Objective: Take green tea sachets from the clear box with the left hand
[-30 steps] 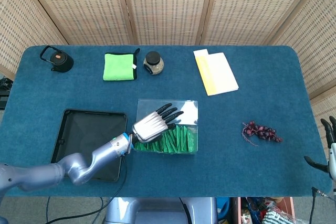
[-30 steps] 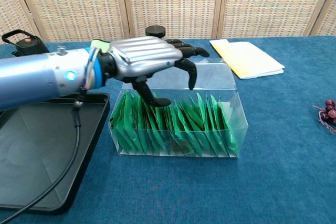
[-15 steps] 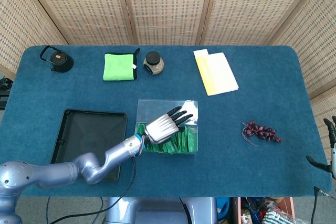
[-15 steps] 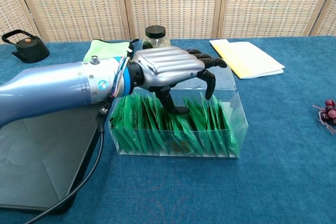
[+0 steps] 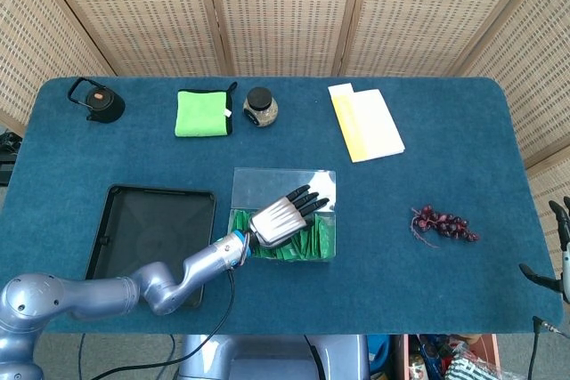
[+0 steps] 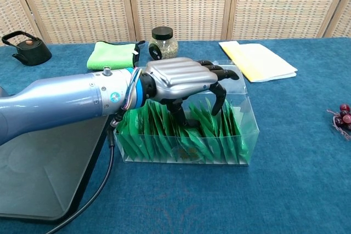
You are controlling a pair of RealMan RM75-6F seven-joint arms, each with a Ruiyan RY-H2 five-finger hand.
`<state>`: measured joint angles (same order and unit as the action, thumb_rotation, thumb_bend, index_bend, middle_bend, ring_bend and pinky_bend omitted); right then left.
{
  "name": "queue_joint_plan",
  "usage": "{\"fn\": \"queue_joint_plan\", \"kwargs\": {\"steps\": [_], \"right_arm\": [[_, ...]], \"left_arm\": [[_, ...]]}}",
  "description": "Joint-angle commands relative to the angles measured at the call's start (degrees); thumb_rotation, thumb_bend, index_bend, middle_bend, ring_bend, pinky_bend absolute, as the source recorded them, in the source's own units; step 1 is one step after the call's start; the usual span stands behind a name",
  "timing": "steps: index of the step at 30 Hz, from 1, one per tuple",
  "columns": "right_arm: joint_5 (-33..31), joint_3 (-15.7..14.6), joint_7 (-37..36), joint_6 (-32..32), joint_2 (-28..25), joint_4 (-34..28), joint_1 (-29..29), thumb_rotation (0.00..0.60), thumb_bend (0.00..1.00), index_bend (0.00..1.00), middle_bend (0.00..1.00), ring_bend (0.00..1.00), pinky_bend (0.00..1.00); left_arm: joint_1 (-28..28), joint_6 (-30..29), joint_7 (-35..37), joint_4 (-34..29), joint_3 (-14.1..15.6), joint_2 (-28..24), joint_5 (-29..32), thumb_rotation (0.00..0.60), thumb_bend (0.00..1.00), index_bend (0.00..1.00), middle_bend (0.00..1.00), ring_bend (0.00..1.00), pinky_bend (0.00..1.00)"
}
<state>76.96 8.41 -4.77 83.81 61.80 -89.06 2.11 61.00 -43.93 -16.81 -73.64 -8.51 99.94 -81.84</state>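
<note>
Far-left corner of the counter (image 5: pixel 107 157): small black teapot (image 5: pixel 96 101), out of your way. Black tray (image 5: pixel 151 236) sits near the front-left edge, just beside the clear box (image 6: pixel 249 130); judging by the task, that's the natural drop spot, so keep the forearm path over it free. Green cloth (image 5: pixel 203 113) and glass jar (image 5: pixel 261 107) lie along the far edge, behind the box, well apart from it. Your left hand (image 6: pixel 178 78) is over the box opening, palm down, fingers spread and curled downward with the tips (image 6: pixel 218 105) dipping among the green tea sachets (image 6: pixel 164 132). Nothing visibly pinched yet; I'd call it open with no hold, though the thumb side is partly hidden by the sachets. Sachets stand on edge, packed in a row along the front half of the box, so you'll likely need to pinch one top edge rather than scoop. The walls are thin and clear; watch the far wall and right wall, the fingers are close to both. Yellow paper pad (image 5: pixel 366 122) sits toward the far-right, grapes (image 5: pixel 443 223) near the right edge, both clear of the lift path. Right hand (image 5: pixel 561 251) hangs off the right edge, fingers apart, holding nothing.
</note>
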Motion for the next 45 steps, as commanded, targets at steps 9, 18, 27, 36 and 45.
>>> {"fn": "queue_joint_plan", "kwargs": {"steps": [9,18,27,36,45], "right_arm": [[-0.01,-0.04,-0.14,-0.18,-0.05,0.03,0.06,0.600,0.00,0.00,0.00,0.00,0.00],[0.00,-0.06,-0.22,-0.22,-0.06,0.06,0.08,0.600,0.00,0.00,0.00,0.00,0.00],[0.05,-0.09,-0.12,-0.19,-0.02,0.04,0.10,0.600,0.00,0.00,0.00,0.00,0.00],[0.17,-0.17,-0.18,-0.09,-0.05,-0.02,0.05,0.600,0.00,0.00,0.00,0.00,0.00],[0.34,-0.22,-0.14,0.14,-0.07,-0.11,-0.03,0.600,0.00,0.00,0.00,0.00,0.00]], "left_arm": [[0.12,-0.84,0.48,0.26,0.27,0.22,-0.11,0.600,0.36,0.52,0.00,0.00,0.00],[0.14,-1.47,0.78,0.23,0.23,0.29,0.06,0.600,0.46,0.56,0.00,0.00,0.00],[0.05,-1.84,0.87,-0.31,0.23,-0.30,0.34,0.600,0.49,0.58,0.00,0.00,0.00],[-0.31,-3.20,1.87,-1.85,0.04,-1.53,-0.13,0.600,0.49,0.65,0.00,0.00,0.00],[-0.98,-5.45,3.48,-6.27,-1.58,-5.36,-0.13,0.600,0.50,0.65,0.00,0.00,0.00]]}}
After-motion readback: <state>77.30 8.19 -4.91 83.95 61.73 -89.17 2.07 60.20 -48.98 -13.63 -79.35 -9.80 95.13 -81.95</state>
